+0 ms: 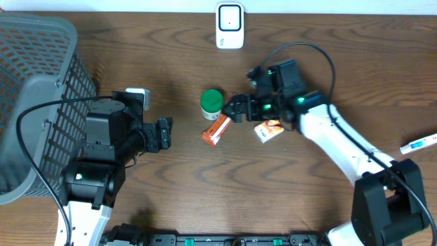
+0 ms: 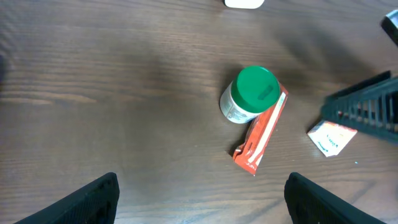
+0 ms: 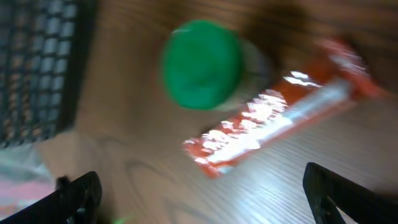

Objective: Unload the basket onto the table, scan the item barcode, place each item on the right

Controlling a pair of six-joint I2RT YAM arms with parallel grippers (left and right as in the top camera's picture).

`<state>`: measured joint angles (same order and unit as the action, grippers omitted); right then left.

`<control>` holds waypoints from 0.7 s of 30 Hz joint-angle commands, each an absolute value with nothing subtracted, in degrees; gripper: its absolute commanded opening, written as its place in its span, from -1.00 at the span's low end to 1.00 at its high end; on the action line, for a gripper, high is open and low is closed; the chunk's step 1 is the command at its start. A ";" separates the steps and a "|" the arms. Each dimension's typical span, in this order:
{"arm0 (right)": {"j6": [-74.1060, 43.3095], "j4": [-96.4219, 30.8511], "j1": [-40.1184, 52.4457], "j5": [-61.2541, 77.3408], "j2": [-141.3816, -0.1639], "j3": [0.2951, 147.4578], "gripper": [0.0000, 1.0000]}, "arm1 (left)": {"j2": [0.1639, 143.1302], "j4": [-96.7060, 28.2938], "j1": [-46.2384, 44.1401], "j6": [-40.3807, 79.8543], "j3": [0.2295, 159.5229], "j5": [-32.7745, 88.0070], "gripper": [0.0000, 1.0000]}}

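A: Which step of the task is in hand, in your opinion?

B: I judge it is the approach before the pick. The right gripper (image 1: 235,109) hangs over the middle of the brown wooden table (image 1: 171,61), close to the orange-red foil packet (image 1: 216,130) and the white jar with the green lid (image 1: 212,102). Nothing is lifted yet.

A: And how is its pincer?

B: Spread wide. In the right wrist view its black fingertips (image 3: 78,196) stand in the two lower corners, and between them I see only wood. This view is blurred, so small details I cannot read.

A: The left gripper (image 1: 164,134)?

B: Also spread and empty. It waits left of centre in the overhead view, beside the grey plastic basket (image 1: 41,31), and looks toward the same things.

A: Where exactly is the item?

B: The packet lies flat in the centre of the overhead view, and its upper end touches the jar. A small white and orange box (image 1: 269,131) lies just to the right, partly under the right arm. Which one is meant, I cannot say for sure; the packet and the jar are nearest to the fingers.

A: What does the next move call for?

B: Probably to go down and pinch the thin packet across its narrow side without pushing the jar. Then it must be carried to the white barcode scanner (image 1: 230,26) at the top centre, with the code turned toward it. No barcode is visible now.
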<state>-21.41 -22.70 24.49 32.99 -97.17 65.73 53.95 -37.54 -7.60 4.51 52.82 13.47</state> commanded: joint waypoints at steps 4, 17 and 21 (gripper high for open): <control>-26.30 -19.75 28.05 28.34 -101.95 66.72 0.67 | 53.80 -37.80 -7.29 4.95 52.62 12.75 0.71; -23.94 -17.30 26.41 22.26 -103.44 66.74 -0.58 | 53.69 -38.89 -7.29 4.73 52.62 12.32 0.71; -24.01 -14.70 25.34 19.79 -104.31 66.74 -0.65 | 53.69 -39.00 -7.29 4.73 52.62 12.32 0.71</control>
